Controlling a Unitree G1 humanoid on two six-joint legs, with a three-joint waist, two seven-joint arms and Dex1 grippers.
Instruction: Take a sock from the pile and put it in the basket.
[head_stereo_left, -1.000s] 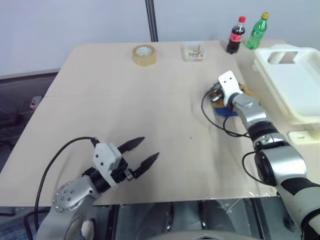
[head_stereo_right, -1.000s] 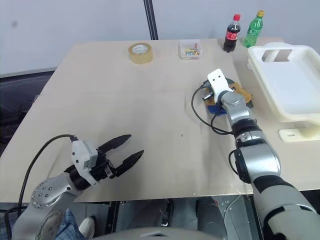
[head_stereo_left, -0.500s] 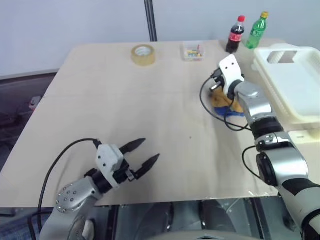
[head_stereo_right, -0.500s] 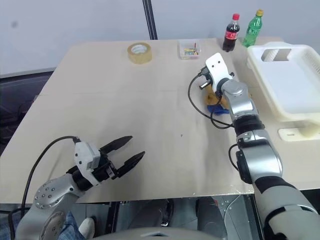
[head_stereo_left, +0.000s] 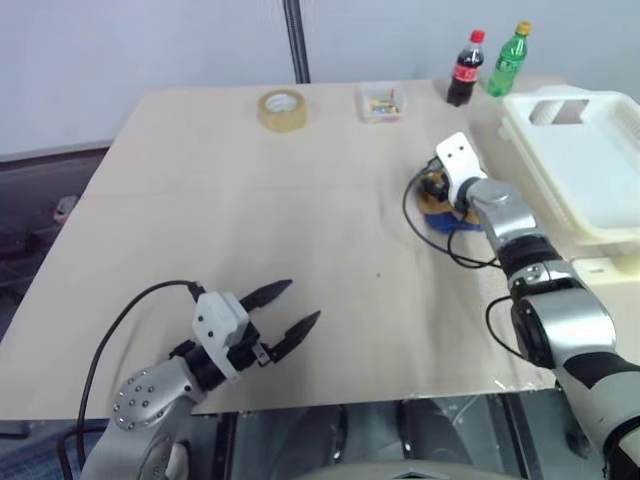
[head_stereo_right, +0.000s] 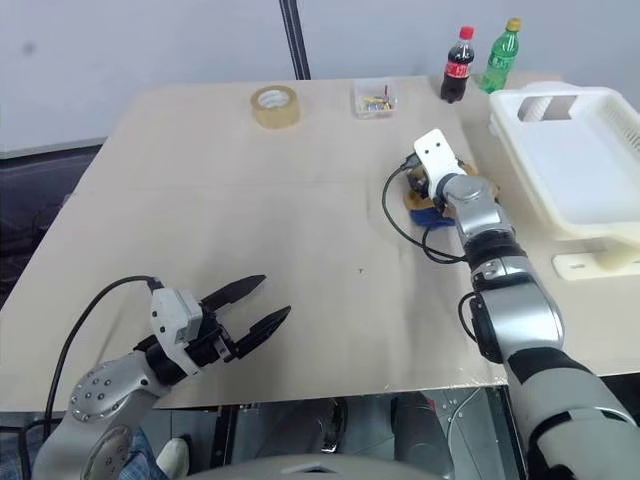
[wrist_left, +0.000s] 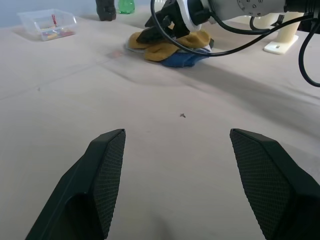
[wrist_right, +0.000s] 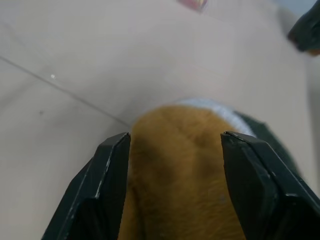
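The pile (head_stereo_left: 447, 203) of socks lies on the table's right side, near the white slotted basket (head_stereo_left: 523, 128). My right gripper (wrist_right: 175, 137) is down on the pile and open. The mustard-yellow sock (wrist_right: 180, 170) bulges between its spread fingers. The left wrist view shows the same sock (wrist_left: 170, 49) lying over a blue sock (wrist_left: 184, 60), with the right gripper (wrist_left: 161, 26) on top of them. A light grey edge and a dark sock peek out behind the yellow one. My left gripper (head_stereo_left: 300, 301) hovers open and empty above the table's near left part.
At the table's far edge stand a tape roll (head_stereo_left: 281, 108), a small clear box (head_stereo_left: 380, 102), a cola bottle (head_stereo_left: 461, 68) and a green bottle (head_stereo_left: 505, 60). A small white block (head_stereo_left: 603, 269) lies below the basket. A black cable loops beside the right wrist.
Half a second ago the right gripper was closed at the pile. Its fingers have since spread. The left gripper stayed put.
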